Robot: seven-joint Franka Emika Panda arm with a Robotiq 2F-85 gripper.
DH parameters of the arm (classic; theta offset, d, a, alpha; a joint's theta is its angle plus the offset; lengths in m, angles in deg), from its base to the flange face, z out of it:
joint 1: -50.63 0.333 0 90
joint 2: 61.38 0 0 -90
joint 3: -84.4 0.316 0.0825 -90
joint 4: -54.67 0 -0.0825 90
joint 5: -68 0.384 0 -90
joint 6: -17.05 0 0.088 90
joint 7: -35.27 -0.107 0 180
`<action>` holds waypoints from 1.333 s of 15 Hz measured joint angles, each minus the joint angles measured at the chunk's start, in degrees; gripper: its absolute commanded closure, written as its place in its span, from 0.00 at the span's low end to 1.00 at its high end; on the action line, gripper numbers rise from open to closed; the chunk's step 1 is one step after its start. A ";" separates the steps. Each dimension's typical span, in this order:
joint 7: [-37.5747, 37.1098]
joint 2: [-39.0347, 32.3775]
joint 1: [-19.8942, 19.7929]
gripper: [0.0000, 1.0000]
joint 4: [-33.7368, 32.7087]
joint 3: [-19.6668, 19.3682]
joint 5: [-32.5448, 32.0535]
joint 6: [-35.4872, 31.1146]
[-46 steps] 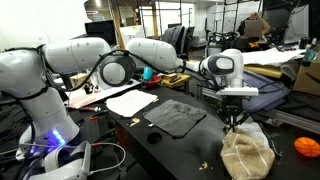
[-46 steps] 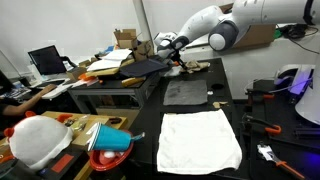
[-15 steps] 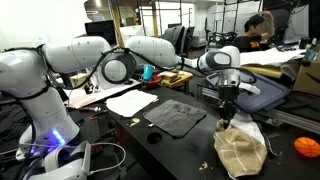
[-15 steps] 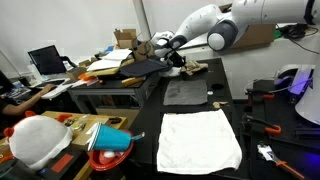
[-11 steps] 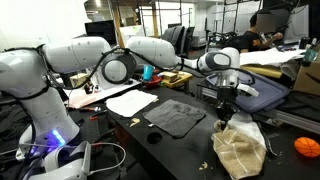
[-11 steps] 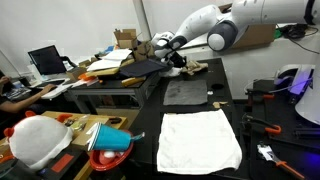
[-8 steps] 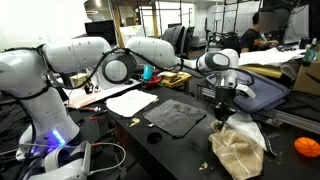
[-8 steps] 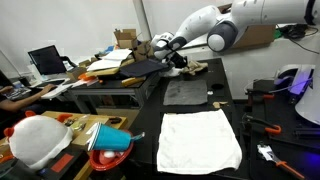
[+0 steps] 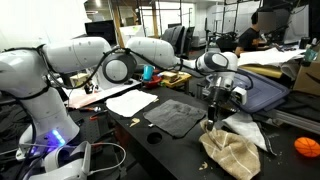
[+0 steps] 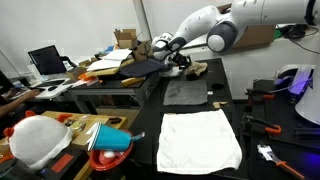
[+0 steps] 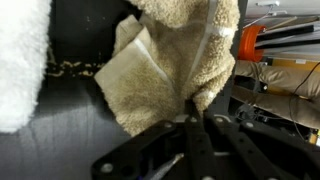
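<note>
Toward four o'clock in an exterior view, the gripper (image 9: 212,122) pinches a corner of the tan towel (image 9: 232,156), its fingers just starting to open on the fabric. Over the last second it has pulled that corner toward nine o'clock, drawing the bunched towel out flatter, near the dark grey cloth (image 9: 175,116).

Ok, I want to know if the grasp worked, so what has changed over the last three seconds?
The gripper was already closed on the edge of the beige towel and has pulled it up and toward the dark grey cloth. The towel went from a bunched heap to a stretched, partly lifted shape. The dark grey cloth and the white cloth stayed where they were.
</note>
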 measured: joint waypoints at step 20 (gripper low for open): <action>-33.60 8.02 -15.11 0.00 -0.83 5.71 14.77 -8.32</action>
